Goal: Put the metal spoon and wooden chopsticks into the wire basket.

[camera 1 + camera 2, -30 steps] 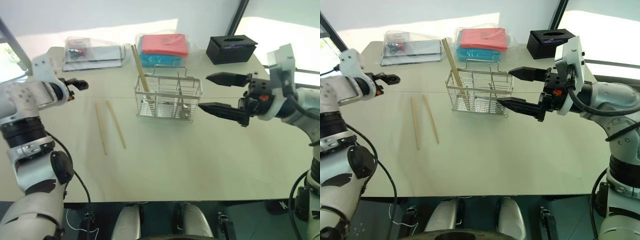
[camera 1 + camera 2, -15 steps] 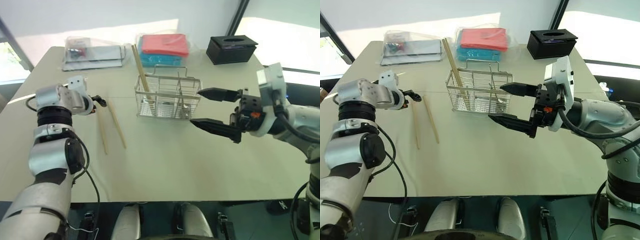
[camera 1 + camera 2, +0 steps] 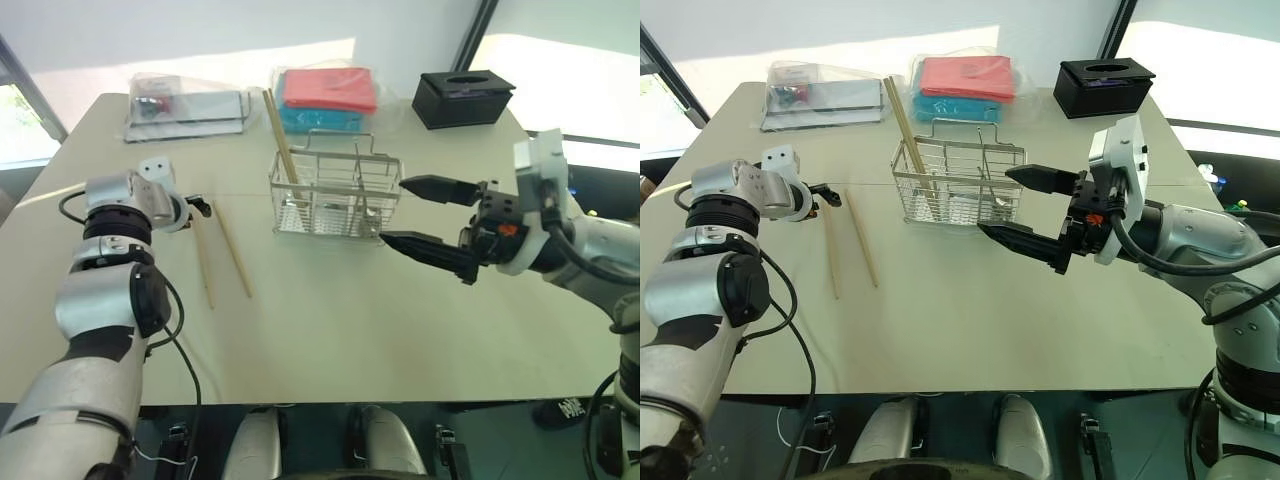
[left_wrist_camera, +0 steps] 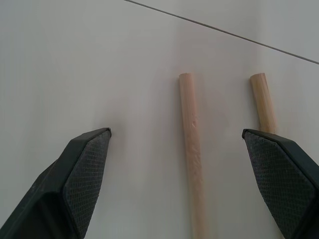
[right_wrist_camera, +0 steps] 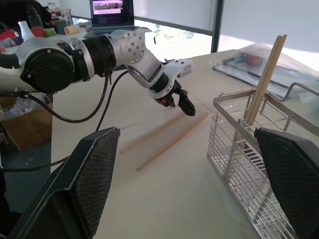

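1. Your left gripper (image 4: 177, 164) is spread wide and grasps nothing; it hangs just above the far ends of the two wooden chopsticks (image 3: 222, 255) that lie loose on the table (image 3: 330, 320).
2. Between its fingers (image 4: 82, 172) you have one stick's end squarely in the gap, while the second stick's end sits just outside it, beyond one finger's tip.
3. You can see those two sticks lying side by side, nearly parallel, to the left of the wire basket (image 3: 337, 195) and apart from it.
4. Your right gripper (image 3: 410, 212) is also fully released and empty, held level with its tips close to the basket's right end, one finger above the other.
5. You have another pair of chopsticks (image 3: 281, 140) already standing in the basket's left compartment, leaning back and to the left over the rim.
6. Look in the basket's right compartments for the metal spoon (image 3: 367, 208): a shiny piece stands there, though its shape is hard to make out through the wires.
7. Behind the basket you have a red and blue packet (image 3: 328, 98), a clear bag (image 3: 185, 100) and a black box (image 3: 462, 97).
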Robot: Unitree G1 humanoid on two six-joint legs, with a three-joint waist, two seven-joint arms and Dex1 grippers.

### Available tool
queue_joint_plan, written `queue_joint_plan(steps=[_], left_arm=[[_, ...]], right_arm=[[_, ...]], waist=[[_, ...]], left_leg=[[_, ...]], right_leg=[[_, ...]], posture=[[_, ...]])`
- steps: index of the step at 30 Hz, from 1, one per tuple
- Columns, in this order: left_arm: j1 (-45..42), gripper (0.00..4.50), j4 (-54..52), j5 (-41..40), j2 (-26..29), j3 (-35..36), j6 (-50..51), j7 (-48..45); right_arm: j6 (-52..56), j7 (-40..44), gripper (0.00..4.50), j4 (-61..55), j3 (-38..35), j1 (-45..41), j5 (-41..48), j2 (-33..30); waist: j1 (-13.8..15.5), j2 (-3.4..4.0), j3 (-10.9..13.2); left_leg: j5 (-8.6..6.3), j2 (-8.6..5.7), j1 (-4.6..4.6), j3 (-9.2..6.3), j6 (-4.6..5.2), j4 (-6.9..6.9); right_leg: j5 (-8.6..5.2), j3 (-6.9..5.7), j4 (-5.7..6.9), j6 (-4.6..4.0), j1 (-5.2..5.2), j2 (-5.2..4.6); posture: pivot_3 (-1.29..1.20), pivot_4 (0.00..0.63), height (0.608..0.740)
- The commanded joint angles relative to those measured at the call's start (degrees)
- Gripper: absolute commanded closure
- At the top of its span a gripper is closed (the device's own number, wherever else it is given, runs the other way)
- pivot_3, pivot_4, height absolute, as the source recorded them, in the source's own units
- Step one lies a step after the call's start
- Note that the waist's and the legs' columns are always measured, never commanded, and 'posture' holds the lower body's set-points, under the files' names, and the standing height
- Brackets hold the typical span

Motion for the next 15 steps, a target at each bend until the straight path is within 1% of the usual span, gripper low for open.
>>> queue_joint_plan(steps=[1,3,6,8,9,10,15], left_arm=[[-0.9,0.54,0.8,0.7,0.4,-0.4,-0.3,-0.7],[-1.0,1.25,1.3,0.6,0.2,-0.3,0.1,-1.2],[-1.3,2.8,1.7,0.7,0.1,0.2,0.4,-0.3],[-1.4,3.74,1.9,0.7,0.3,0.4,0.3,0.5],[-1.5,4.3,2.0,0.6,0.4,0.6,0.2,0.8],[-1.6,4.47,2.1,0.7,0.5,0.6,0.2,1.0],[-1.8,4.47,2.7,0.6,1.0,1.1,-0.3,2.3]], right_arm=[[-1.1,-0.6,0.0,-0.9,-0.9,-0.8,1.3,-0.4],[-1.1,-0.7,0.0,-0.8,-0.8,-1.0,1.4,-0.4],[-1.1,-0.4,0.0,-0.8,-0.7,-0.8,1.6,-0.5],[-1.0,0.2,0.0,-1.1,-0.7,-0.4,1.9,-0.8],[-1.0,0.6,0.0,-1.3,-0.7,-0.1,2.0,-1.1],[-1.0,1.0,0.0,-1.5,-0.7,0.2,2.0,-1.3],[-1.5,1.7,0.0,-1.2,-0.7,0.5,1.4,-1.9]], waist=[[0.0,0.0,0.0],[0.0,0.0,0.0],[0.2,-0.01,0.0],[0.3,-0.03,0.0],[0.3,-0.03,0.0],[0.3,-0.03,0.0],[0.1,-0.03,0.0]], left_leg=[[0.0,0.0,0.0,0.0,0.0,0.0],[0.0,0.0,0.0,0.0,0.0,0.0],[0.0,-0.01,0.0,0.0,0.0,0.01],[0.0,-0.03,0.0,0.0,0.01,0.02],[0.0,-0.03,0.0,-0.01,0.01,0.02],[-0.01,-0.03,0.0,-0.01,0.01,0.02],[-0.01,-0.02,0.0,-0.01,0.01,0.01]], right_leg=[[0.0,0.0,0.0,0.0,0.0,0.0],[0.0,0.0,0.0,0.0,0.0,0.0],[0.0,0.0,-0.01,0.0,0.02,-0.01],[0.0,0.0,-0.02,0.0,0.05,-0.03],[0.0,0.0,-0.02,0.0,0.05,-0.04],[0.0,0.0,-0.02,0.0,0.05,-0.04],[0.0,-0.01,-0.01,0.0,0.02,-0.04]], posture=[[0.0,0.15,0.703],[0.0,0.15,0.703],[0.0,0.15,0.703],[0.0,0.15,0.703],[0.0,0.15,0.703],[0.0,0.15,0.703],[0.0,0.15,0.703]])
